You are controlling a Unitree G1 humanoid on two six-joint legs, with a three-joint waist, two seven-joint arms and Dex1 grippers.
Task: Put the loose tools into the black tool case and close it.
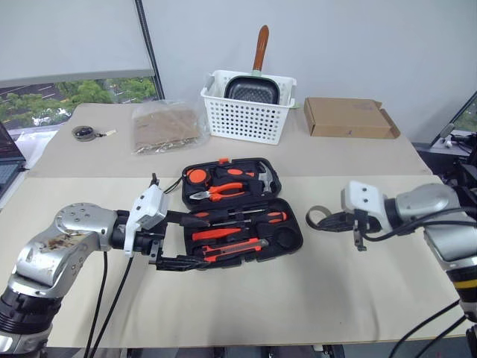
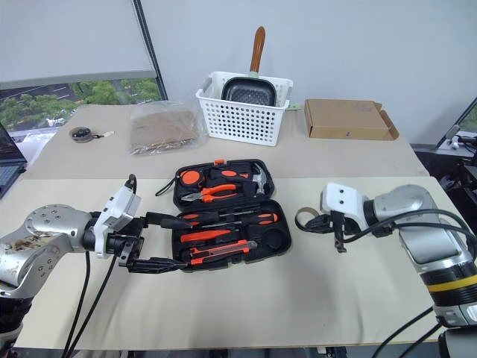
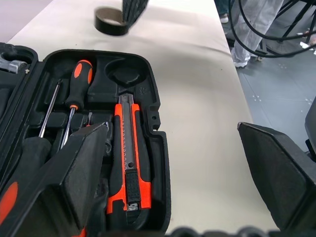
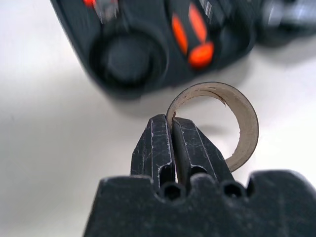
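On the beige table, just ahead of the robot, the black tool case lies open with its lid flat behind the base, and the tools already sit in their moulded recesses: orange-handled screwdrivers, a utility knife, pliers in the lid half. One round recess at the base's right end looks empty, and it seems meant for the roll of tape that the right gripper has pinched by its wall, fingers closed tight on the thin ring, held just above the table and just right of the case. That ring looks light and a little springy, so a firm pinch on one wall should hold; it could twist in the grip. The case itself is stiff plastic, probably light to shut; I would push the lid's far edge, away from the hinge, then press at the small orange latch. The left gripper hangs at the case's near left corner with its fingers spread wide, holding nothing. Open table lies all round the front and right of the case; a white basket with a pan, a cardboard box and a plastic bag stand well behind, clear of the lid's swing.
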